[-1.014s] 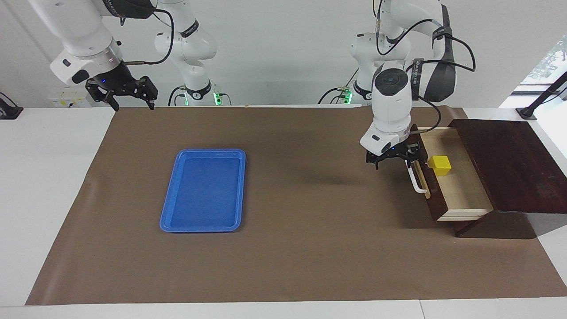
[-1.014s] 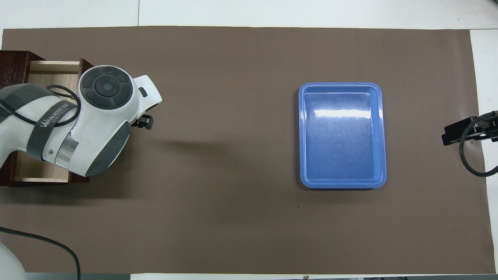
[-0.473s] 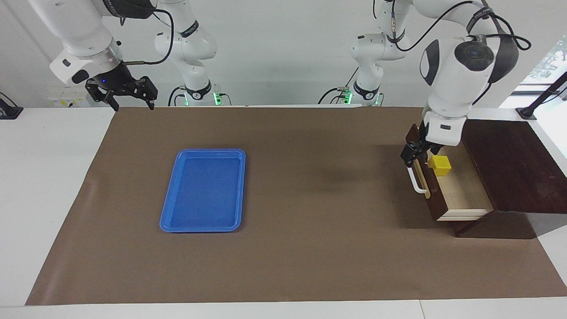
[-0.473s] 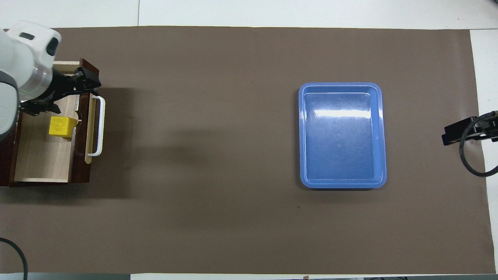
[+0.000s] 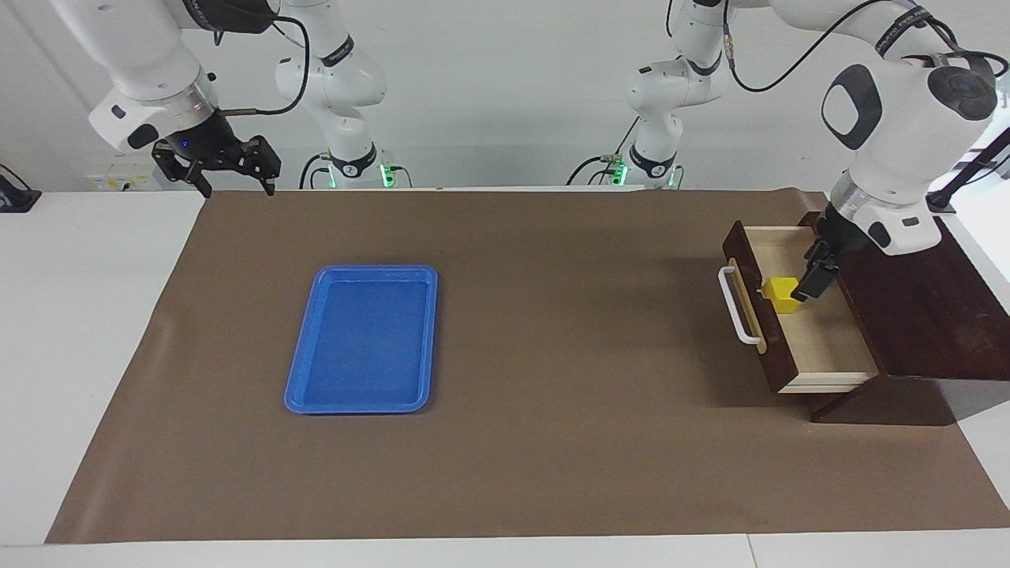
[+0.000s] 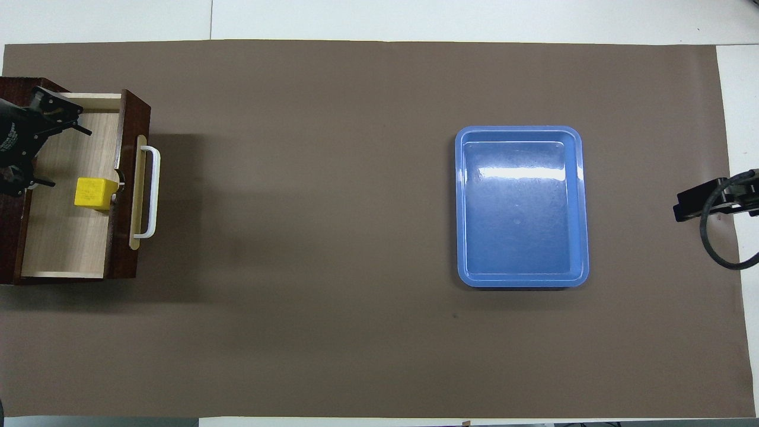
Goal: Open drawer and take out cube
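The drawer [image 5: 832,343] stands pulled out of its dark wooden box [image 5: 907,300] at the left arm's end of the table, white handle [image 5: 734,308] toward the tray. Inside it, against the front panel, sits the yellow cube [image 5: 781,292]. My left gripper [image 5: 809,282] hangs open over the drawer's inside, on the box's side of the cube and a little apart from it. From overhead the drawer [image 6: 65,237], cube [image 6: 92,193] and left gripper [image 6: 71,159] show, fingers spread with nothing between them. My right gripper [image 5: 225,170] waits open, raised over the mat's edge.
A blue tray [image 5: 359,272] lies empty on the brown mat toward the right arm's end, its rim [image 6: 519,129] plain from overhead. The right gripper [image 6: 699,201] shows at the mat's edge there. The box's top rises above the drawer.
The left arm swung from in front of the drawer's handle up and across to above the drawer's inside, beside the cube. Drawer, cube and right arm stayed put.
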